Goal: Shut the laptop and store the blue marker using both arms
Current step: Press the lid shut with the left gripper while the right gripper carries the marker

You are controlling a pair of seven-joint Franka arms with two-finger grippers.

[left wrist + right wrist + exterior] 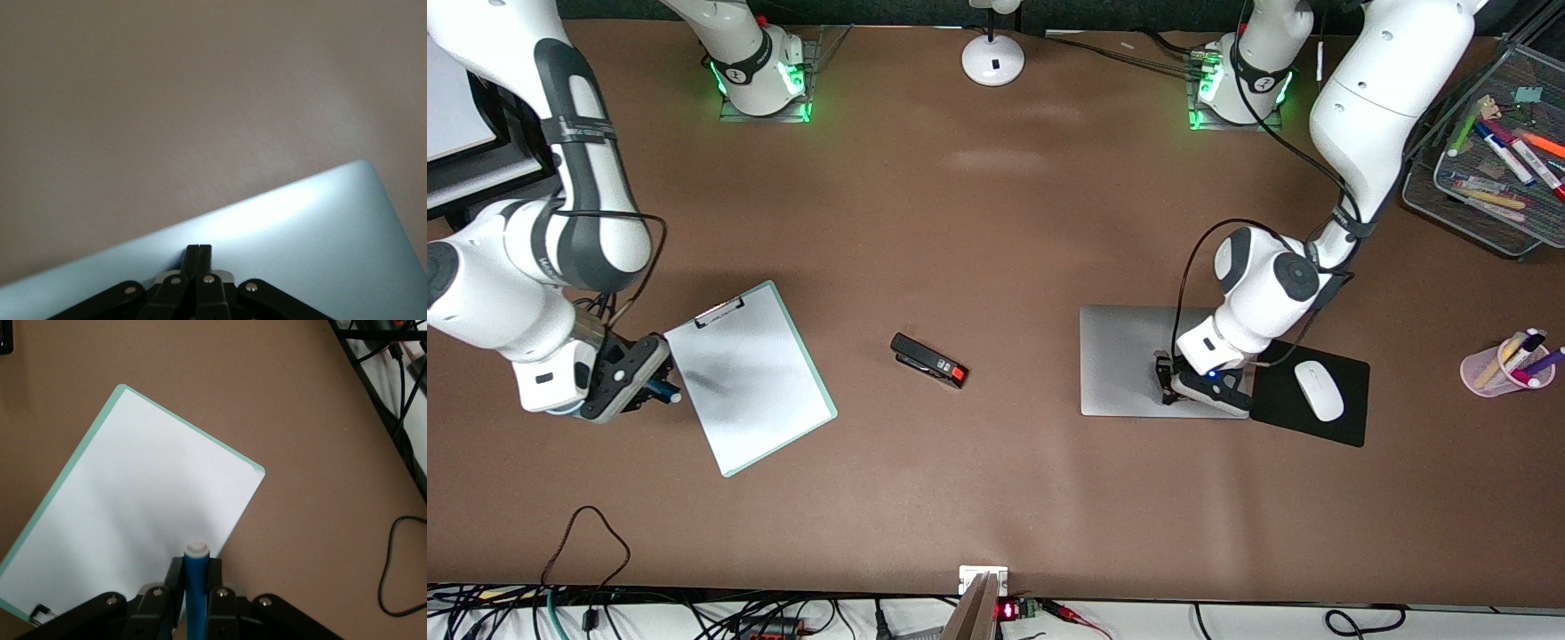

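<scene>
The laptop (1129, 360) lies closed on the table, its silver lid up, toward the left arm's end. My left gripper (1167, 380) is shut and empty, with its fingertips resting on the lid; in the left wrist view (199, 251) the lid (300, 233) fills the area under it. My right gripper (656, 388) is shut on the blue marker (665, 389) over the edge of a clipboard. In the right wrist view the marker (197, 577) stands between the fingers (175, 577) of the right gripper (195, 568), with its whitish end out front.
A white clipboard (749, 378) with a green rim lies near the right gripper. A black stapler (929, 360) lies mid-table. A black mousepad (1280, 418) with a white mouse (1319, 389) touches the laptop. A pink cup (1494, 373) of markers and a mesh tray (1427, 191) stand at the left arm's end.
</scene>
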